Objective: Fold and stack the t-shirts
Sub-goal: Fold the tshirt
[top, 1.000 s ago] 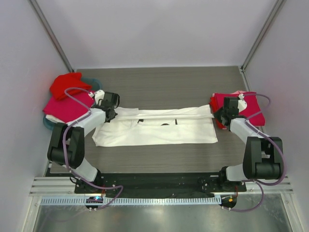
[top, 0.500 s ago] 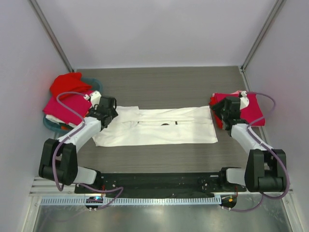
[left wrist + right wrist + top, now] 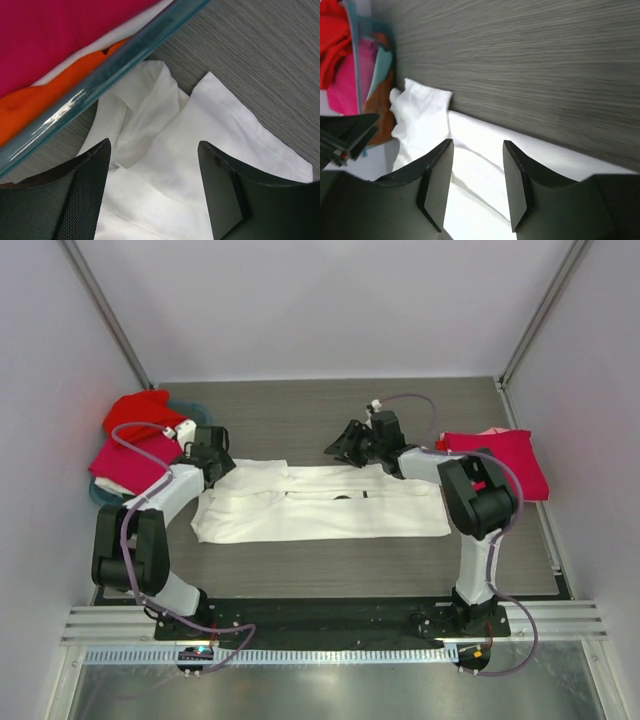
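The white t-shirt (image 3: 320, 505) lies across the middle of the table as a long folded strip, with a little of its dark print (image 3: 342, 497) showing at the fold. My left gripper (image 3: 218, 468) hangs open over its left end (image 3: 165, 165), nothing between the fingers. My right gripper (image 3: 337, 448) stands open above the strip's far edge (image 3: 480, 175), also empty. Red (image 3: 135, 412) and magenta (image 3: 135, 460) t-shirts are heaped in the basket at the left. A folded magenta t-shirt (image 3: 512, 465) lies at the right.
The teal basket's rim (image 3: 115, 65) runs just left of the white shirt's end, with an orange garment (image 3: 45, 97) and magenta cloth (image 3: 50, 30) inside. Grey walls and metal posts close the table at the left, right and back.
Both grippers have opened and let go of the white shirt. The right arm swung from the shirt's right end to its middle far edge. The left gripper shifted slightly back.
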